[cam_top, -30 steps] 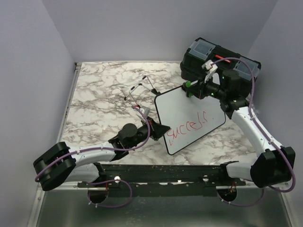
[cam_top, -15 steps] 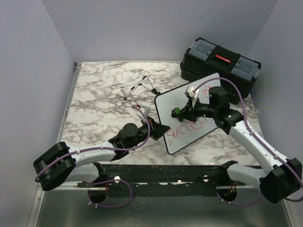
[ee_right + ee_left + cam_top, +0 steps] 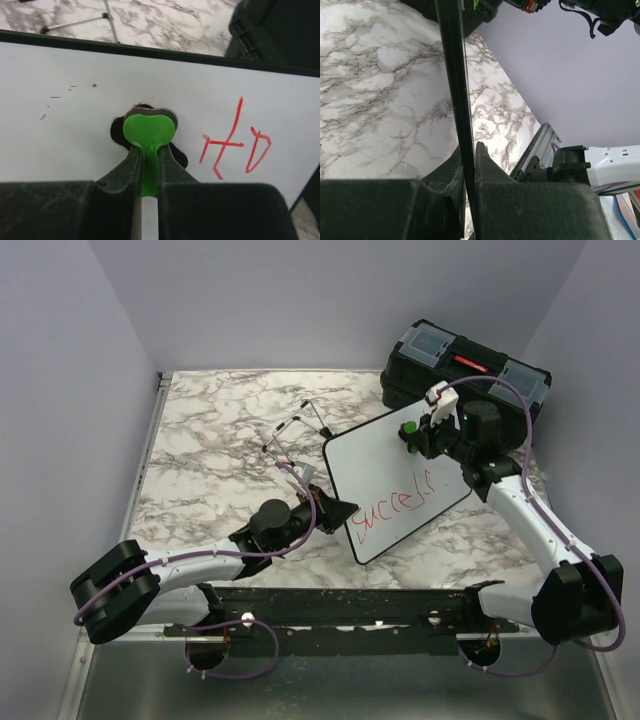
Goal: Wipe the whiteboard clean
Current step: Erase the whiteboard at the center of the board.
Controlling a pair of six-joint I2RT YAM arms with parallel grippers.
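Observation:
The whiteboard [image 3: 385, 475] is white with a thin black rim and is held tilted above the marble table. Red handwriting [image 3: 395, 508] runs along its lower part, and red marks [image 3: 235, 142] show in the right wrist view. My left gripper [image 3: 335, 515] is shut on the board's lower left edge; the left wrist view shows the black rim [image 3: 455, 75] pinched between the jaws. My right gripper [image 3: 412, 432] is shut on a green eraser [image 3: 149, 131] with a dark pad, pressed on the board [image 3: 65, 110] near its upper edge.
A black toolbox [image 3: 465, 375] stands at the back right, just behind the board's top corner. A thin silver stand [image 3: 298, 430] lies on the marble table [image 3: 210, 460] behind the left gripper. Grey walls close in the left, back and right sides.
My right gripper with the eraser swept down over the board's middle, then back up to near its top edge. Red writing in the upper right is still there. The left arm has hardly moved.

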